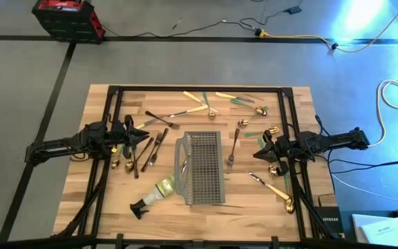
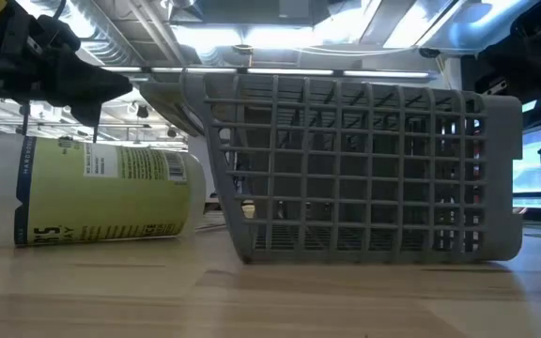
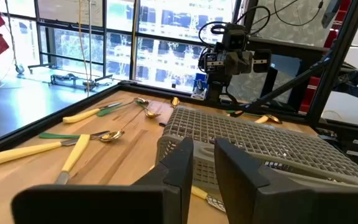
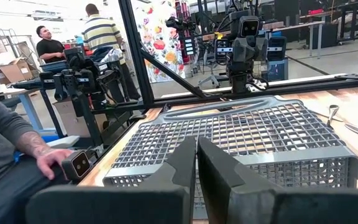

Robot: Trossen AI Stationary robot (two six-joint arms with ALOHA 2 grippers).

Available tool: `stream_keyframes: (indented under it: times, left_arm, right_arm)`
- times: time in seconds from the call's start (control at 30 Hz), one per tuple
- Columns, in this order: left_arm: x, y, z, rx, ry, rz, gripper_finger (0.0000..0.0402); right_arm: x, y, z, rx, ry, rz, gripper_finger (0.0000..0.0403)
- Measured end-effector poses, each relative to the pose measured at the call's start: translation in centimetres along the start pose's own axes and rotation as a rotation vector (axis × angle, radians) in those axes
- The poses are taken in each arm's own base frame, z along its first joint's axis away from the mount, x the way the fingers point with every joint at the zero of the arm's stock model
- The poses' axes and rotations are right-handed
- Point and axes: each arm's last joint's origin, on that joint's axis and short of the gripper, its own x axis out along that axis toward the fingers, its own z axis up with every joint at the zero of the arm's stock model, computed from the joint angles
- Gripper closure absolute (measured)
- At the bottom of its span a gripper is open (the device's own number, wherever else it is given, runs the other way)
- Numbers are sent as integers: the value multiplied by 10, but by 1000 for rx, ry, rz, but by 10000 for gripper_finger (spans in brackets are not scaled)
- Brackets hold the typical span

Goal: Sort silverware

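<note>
The silverware lies loose on the wooden table: dark forks (image 1: 154,146) and gold spoons (image 1: 116,164) at the left, cream-handled (image 1: 197,97) and green-handled pieces (image 1: 244,102) at the far edge, and a gold spoon (image 1: 286,198) and a fork (image 1: 233,146) at the right. More cream-handled pieces (image 3: 17,153) show in the left wrist view. The grey mesh caddy (image 1: 202,169) lies on its side in the middle. My left gripper (image 1: 146,135) hovers left of it, level and narrowly open (image 3: 204,158), with nothing between its fingers. My right gripper (image 1: 257,153) hovers right of it, level and shut (image 4: 196,155).
A clear spray bottle with a yellow-green label (image 1: 159,190) lies on its side near the caddy's near left corner (image 2: 101,192). A black frame (image 1: 199,88) runs round the table. Beyond the table's edge a person's hand (image 4: 55,163) rests on a small device, and other people stand farther off.
</note>
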Motion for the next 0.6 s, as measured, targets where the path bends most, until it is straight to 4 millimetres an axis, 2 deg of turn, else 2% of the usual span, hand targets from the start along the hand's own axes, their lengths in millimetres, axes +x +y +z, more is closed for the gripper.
stream_keyframes:
  times: [0.6]
  left_arm:
    - [0,0,0,0,0,1,350]
  right_arm:
    - [0,0,0,-61,1,0,402]
